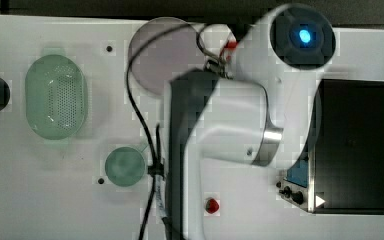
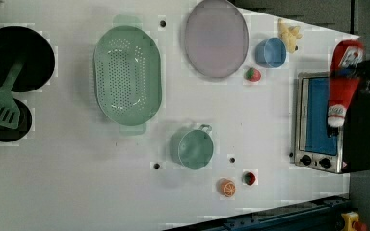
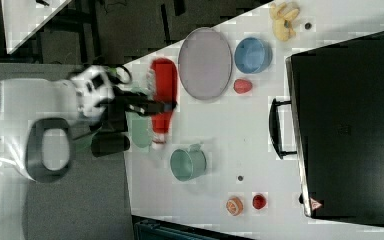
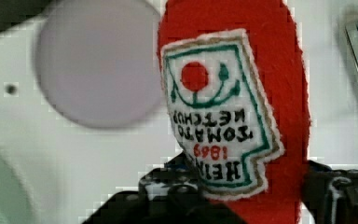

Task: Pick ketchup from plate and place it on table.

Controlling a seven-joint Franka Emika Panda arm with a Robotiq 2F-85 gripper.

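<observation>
The gripper (image 3: 155, 106) holds the ketchup (image 3: 163, 95) between its 2 black fingers (image 4: 177, 193), jaws part closed on the red body. In the wrist view the bottle fills the space just ahead of the hand, its white label facing the camera, a finger on each side of its lower part. In the right view the fingers clamp the bottle across its middle; the fat red end sticks out past the hand on 1 side and the pale tip on the other. The bottle is lifted clear of the table (image 3: 220, 135) and touches nothing but the fingers.

In the left view the ketchup (image 2: 343, 82) hangs in the dark gripper (image 2: 366, 77) in front of a small oven (image 2: 318, 120), pale tip toward the knobs.

Beyond the held bottle in the wrist view lies the plate (image 4: 98, 65), bare and flat on the table, apart from the bottle. In the right view the plate (image 3: 205, 62) sits just beside the bottle's fat end. Further from the hand are a blue bowl (image 3: 252, 55) and a strawberry (image 3: 242, 86). A green cup (image 3: 187, 164) stands near the bottle's tip end. Well away from the hand lies a green colander (image 2: 127, 74).

In the top view the white arm (image 1: 220, 125) covers the hand.
</observation>
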